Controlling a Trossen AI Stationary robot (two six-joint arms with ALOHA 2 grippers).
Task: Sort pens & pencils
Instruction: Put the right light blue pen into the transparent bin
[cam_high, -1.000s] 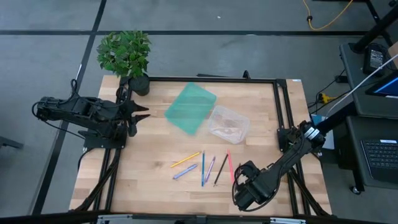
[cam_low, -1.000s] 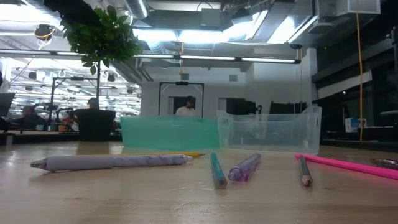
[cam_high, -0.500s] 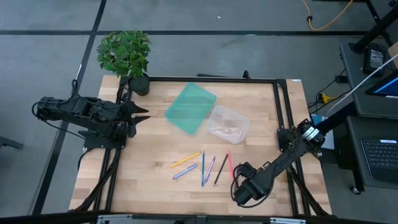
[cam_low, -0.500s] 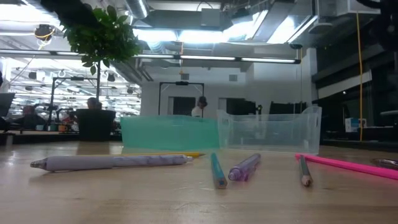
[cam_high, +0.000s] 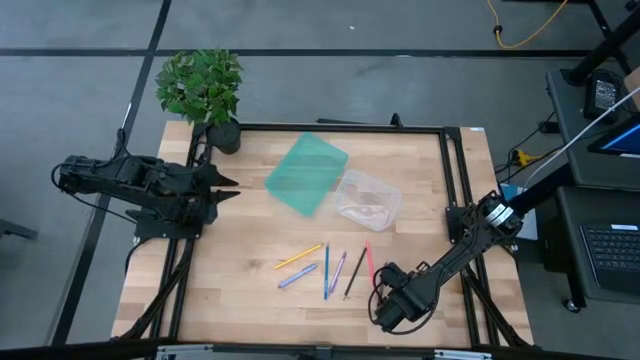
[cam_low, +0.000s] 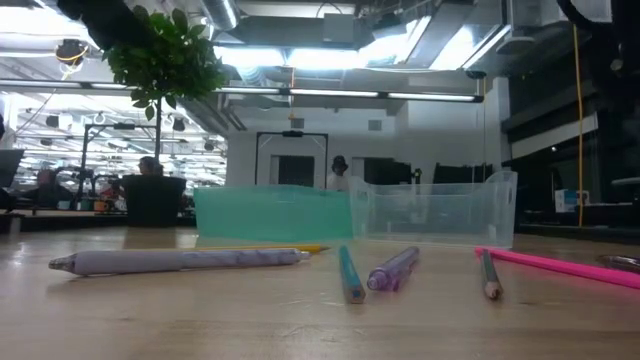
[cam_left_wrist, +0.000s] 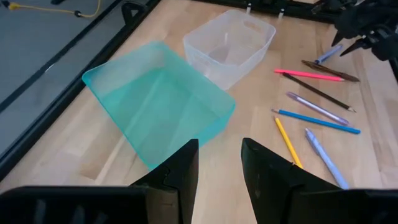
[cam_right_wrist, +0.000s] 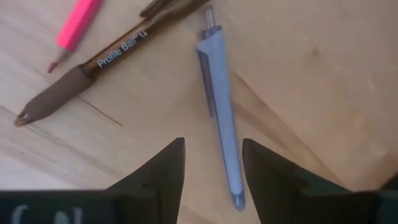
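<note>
**Right gripper low over a pen, left arm waiting**

Here the right gripper (cam_high: 385, 302) is down low at the near edge of the table (cam_high: 240, 290), just past the end of the row of pens and pencils. Its two dark fingers (cam_right_wrist: 163, 169) are spread apart and hold nothing. Right in front of them lies a grey-blue pen (cam_right_wrist: 221, 106), flat on the wood, with one end reaching into the gap between the fingers. Beside it lie a brown pen (cam_right_wrist: 87, 71) with white letters on it and the tip of a pink pencil (cam_right_wrist: 74, 25).

The other sticks lie in a loose row in the middle of the near half of the table. There is a yellow pencil (cam_high: 298, 257), a lavender pen (cam_high: 297, 276), a blue pencil (cam_high: 326, 270), a purple pen (cam_high: 338, 271) and a black pencil (cam_high: 355, 272). All of them rest flat on the wood.

Two bins sit farther back. The green bin (cam_high: 306, 173) and the clear bin (cam_high: 368, 199) stand side by side, very close together.

The left gripper (cam_high: 222, 187) waits at the left side of the table, well apart from the sticks. Its fingers (cam_left_wrist: 180, 171) are spread too, and empty. A potted plant (cam_high: 203, 90) stands at the far left corner.
</note>
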